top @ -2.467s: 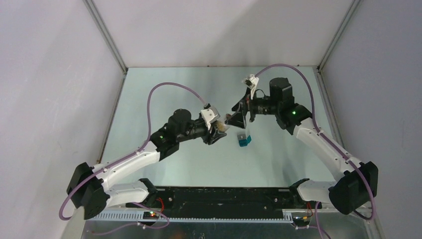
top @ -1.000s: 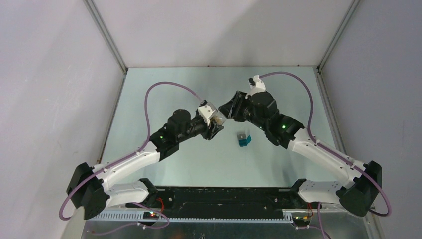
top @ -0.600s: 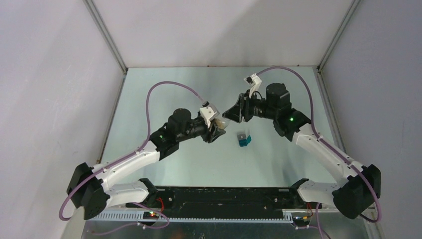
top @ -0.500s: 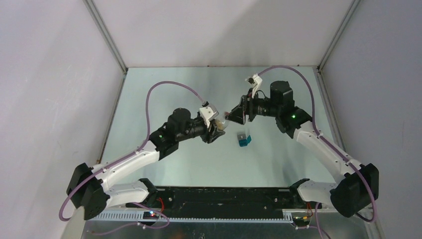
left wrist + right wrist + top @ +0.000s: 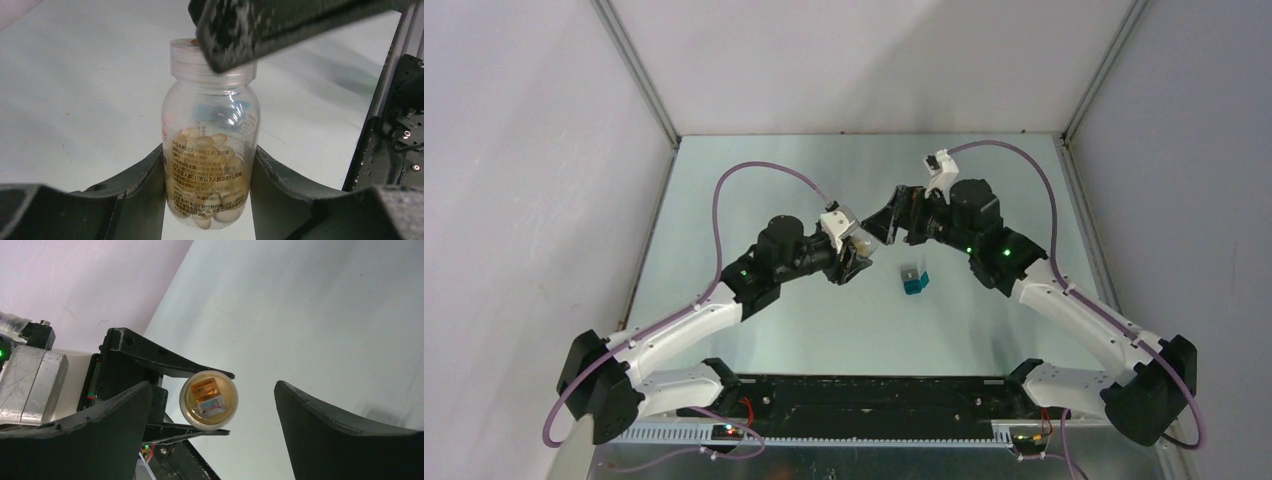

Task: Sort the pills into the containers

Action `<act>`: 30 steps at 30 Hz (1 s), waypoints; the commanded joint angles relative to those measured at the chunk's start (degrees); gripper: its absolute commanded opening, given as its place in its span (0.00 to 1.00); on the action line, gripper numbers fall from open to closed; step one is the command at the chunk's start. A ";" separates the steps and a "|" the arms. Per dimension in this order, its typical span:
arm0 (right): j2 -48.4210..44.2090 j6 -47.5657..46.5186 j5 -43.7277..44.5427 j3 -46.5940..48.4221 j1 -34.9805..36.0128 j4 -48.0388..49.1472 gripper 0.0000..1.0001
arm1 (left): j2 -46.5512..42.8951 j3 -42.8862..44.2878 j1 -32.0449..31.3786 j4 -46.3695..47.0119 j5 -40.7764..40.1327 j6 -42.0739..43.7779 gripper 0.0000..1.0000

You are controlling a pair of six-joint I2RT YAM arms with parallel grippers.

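Note:
My left gripper [image 5: 856, 258] is shut on a clear pill bottle [image 5: 863, 245] and holds it above the table. In the left wrist view the bottle [image 5: 210, 150] is partly filled with pale yellow capsules and wears a clear cap [image 5: 192, 57], with my fingers [image 5: 145, 180] clamped on its lower body. My right gripper [image 5: 887, 222] is open, its jaws spread wide on either side of the cap. The cap shows end-on in the right wrist view [image 5: 208, 397], not touched by the right fingers [image 5: 320, 425]. The teal-blue container [image 5: 913, 281] stands on the table just right of the bottle.
The pale green table [image 5: 754, 170] is walled in by grey panels with metal corner posts [image 5: 634, 70]. A black rail [image 5: 874, 395] runs along the near edge between the arm bases. Purple cables [image 5: 744, 180] arch over both arms.
My right wrist has rolled back and forth near the bottle's cap and now sits close over it. The left gripper has kept the bottle almost still. The container has not moved.

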 commanded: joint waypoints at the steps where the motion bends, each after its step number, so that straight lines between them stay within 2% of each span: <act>1: 0.47 8.18 13.54 0.66 4.13 1.53 0.93 | -0.32 1.93 -0.19 2.79 -0.95 0.00 0.00; 4: 1.96 9.86 14.84 0.90 4.64 1.30 0.87 | -0.27 2.03 -0.18 2.82 -0.93 -0.38 0.00; 7: 2.24 10.99 15.63 0.92 4.70 0.38 0.75 | -0.34 2.37 -0.19 2.58 -1.04 -0.46 0.00; 10: 1.93 10.93 15.16 0.86 4.66 -0.06 0.70 | -0.59 2.32 -0.14 2.88 -1.22 -0.46 0.00; 20: -0.75 3.16 10.32 -0.86 4.21 -2.72 0.73 | 0.00 2.58 0.13 3.36 -3.04 -2.06 0.00; 25: -3.28 2.36 8.35 -2.90 2.94 -2.44 0.73 | 0.26 2.57 0.50 3.65 -3.85 -2.58 0.00; 29: -4.34 3.52 7.00 -3.91 1.65 -2.11 0.68 | 0.46 2.53 0.59 3.81 -3.61 -2.59 0.00; 30: -4.36 3.71 6.41 -4.09 1.60 -1.47 0.70 | 0.45 2.46 0.59 3.84 -3.40 -2.59 0.00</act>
